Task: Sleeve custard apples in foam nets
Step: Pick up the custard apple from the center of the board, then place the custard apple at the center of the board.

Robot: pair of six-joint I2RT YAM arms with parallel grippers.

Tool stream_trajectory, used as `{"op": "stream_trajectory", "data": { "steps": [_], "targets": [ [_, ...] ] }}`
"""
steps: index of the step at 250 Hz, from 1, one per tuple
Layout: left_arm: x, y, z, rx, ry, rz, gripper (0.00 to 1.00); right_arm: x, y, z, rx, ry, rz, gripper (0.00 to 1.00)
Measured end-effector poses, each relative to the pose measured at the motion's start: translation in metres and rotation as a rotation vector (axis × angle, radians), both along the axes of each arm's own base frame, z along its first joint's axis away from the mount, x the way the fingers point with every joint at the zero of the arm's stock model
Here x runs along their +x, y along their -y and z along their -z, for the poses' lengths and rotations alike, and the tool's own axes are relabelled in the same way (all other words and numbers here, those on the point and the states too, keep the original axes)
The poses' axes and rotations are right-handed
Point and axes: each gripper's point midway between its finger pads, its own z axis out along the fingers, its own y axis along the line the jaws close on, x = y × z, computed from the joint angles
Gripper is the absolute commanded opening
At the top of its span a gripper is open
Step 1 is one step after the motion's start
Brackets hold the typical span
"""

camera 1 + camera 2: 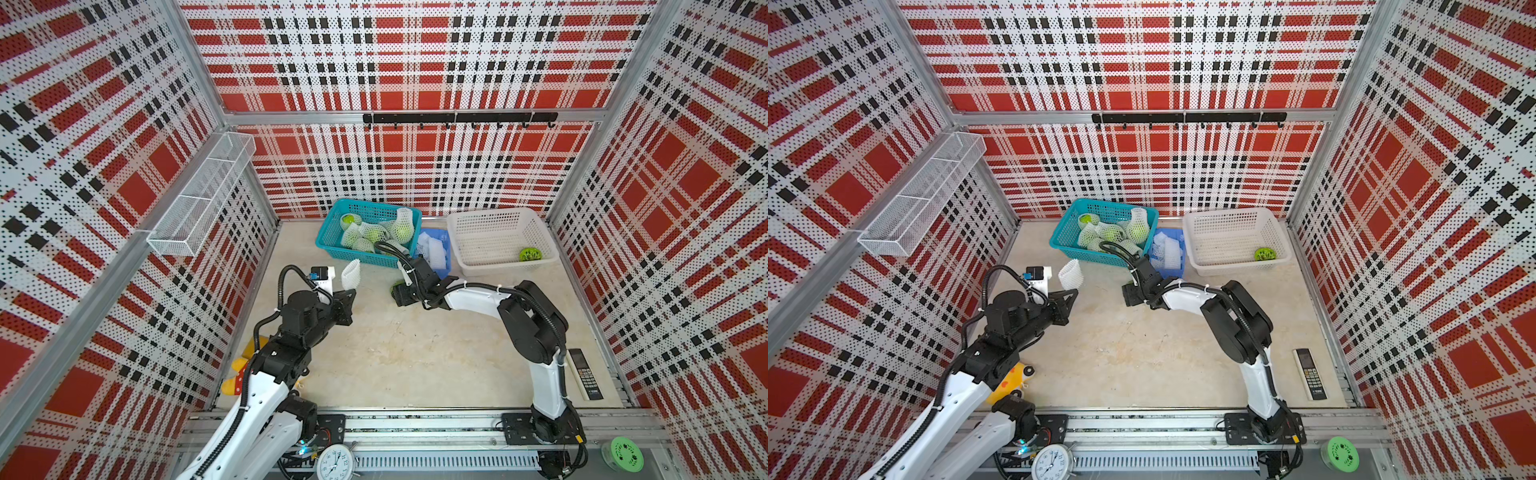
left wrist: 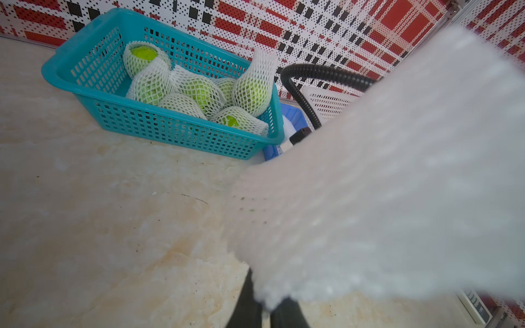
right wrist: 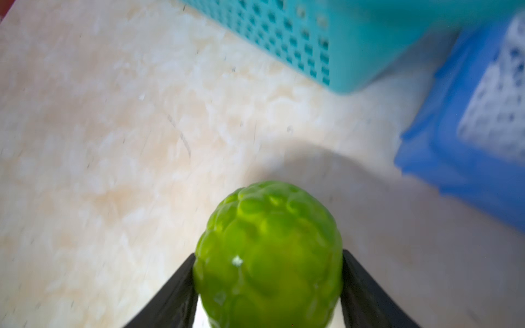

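Custard apple pinched by right pincer over the worktop, beside the teal basket. Foam net clamped at 1 end by left pincer, apart from fruit. Best: line fruit up with net's open mouth, push gently, squeeze lightly.

On the pale marbled table a teal basket stood at 12 o'clock, with a small blue bin just beside it at its 3 o'clock side. A white lattice basket at 1 o'clock held a dark-marked green custard apple. A remote control lay at 4 o'clock and a yellow toy at 8. Off the near edge sat an alarm clock at 6 and a round green lid at 5.
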Motion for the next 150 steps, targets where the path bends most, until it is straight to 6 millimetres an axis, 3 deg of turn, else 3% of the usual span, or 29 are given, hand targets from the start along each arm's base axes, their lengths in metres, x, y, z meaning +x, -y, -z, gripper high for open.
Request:
{"op": "stream_trajectory", "data": {
  "steps": [67, 86, 129, 150],
  "targets": [
    [-0.005, 0.011, 0.000, -0.022, -0.008, 0.065, 0.09, -0.081, 0.039, -0.057, 0.036, 0.045, -0.023, 0.56],
    [-0.007, 0.017, 0.001, -0.027, -0.009, 0.094, 0.09, -0.109, 0.050, -0.063, 0.046, 0.051, -0.025, 0.56],
    [-0.018, 0.044, 0.004, -0.021, -0.008, 0.212, 0.09, -0.171, 0.073, -0.038, 0.020, -0.014, -0.039, 0.57],
    [-0.024, 0.061, 0.010, -0.007, -0.024, 0.278, 0.09, -0.189, 0.085, -0.016, -0.012, -0.055, -0.026, 0.59]
  ]
}}
